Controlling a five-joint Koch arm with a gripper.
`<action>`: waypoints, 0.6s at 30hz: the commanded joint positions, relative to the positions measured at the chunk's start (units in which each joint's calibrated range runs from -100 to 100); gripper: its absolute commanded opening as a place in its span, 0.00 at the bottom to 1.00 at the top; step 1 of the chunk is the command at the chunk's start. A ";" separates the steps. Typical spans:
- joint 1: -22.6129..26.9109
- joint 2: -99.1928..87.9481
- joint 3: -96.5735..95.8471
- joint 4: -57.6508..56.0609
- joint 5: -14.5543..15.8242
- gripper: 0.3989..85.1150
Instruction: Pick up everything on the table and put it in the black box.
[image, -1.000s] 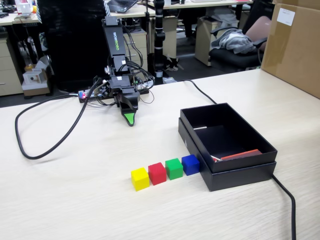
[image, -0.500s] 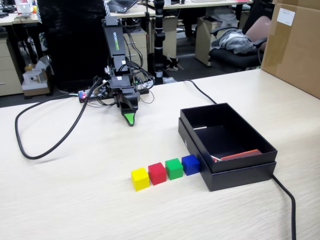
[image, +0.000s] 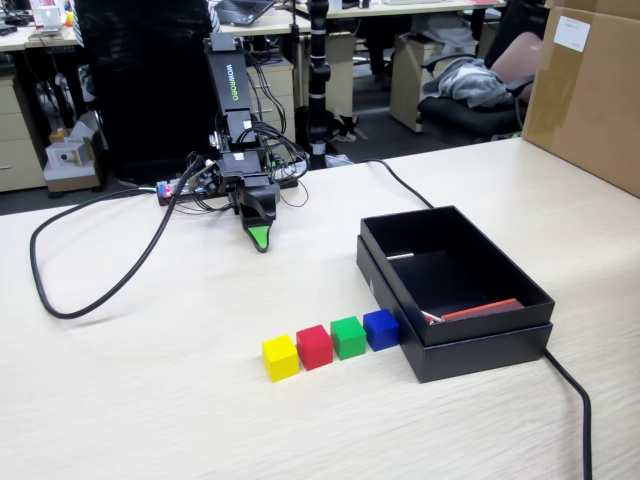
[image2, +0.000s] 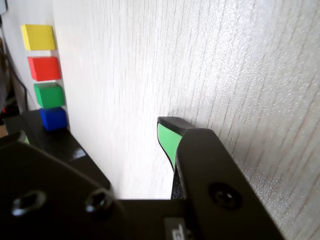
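In the fixed view the arm stands at the far side of the table (image: 150, 400), folded downward so that its end effector (image: 259, 238) points at the tabletop with its green tip just above or on the surface; nothing is held, and both fingers show in the wrist view, so I can tell that the jaws are apart. Nearer the camera, four cubes sit in a tight row on the table, running from left to right: yellow cube (image: 280, 357), red cube (image: 314, 347), green cube (image: 348, 337) and blue cube (image: 381, 329). Each touches or nearly touches its neighbour, and the blue cube lies just beside the left wall of the black box (image: 470, 350), which stands open on the right of the table with a red strip inside along its near wall. A thick black cable (image: 100, 290) loops across the left part of the table. In the wrist view the same four cubes appear stacked along the left edge, well apart from the right finger's green tip.
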 joint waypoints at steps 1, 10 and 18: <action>0.00 0.00 -0.57 -4.36 -0.10 0.58; 0.00 0.00 -0.57 -4.36 -0.10 0.58; 0.00 0.00 -0.57 -4.36 -0.29 0.58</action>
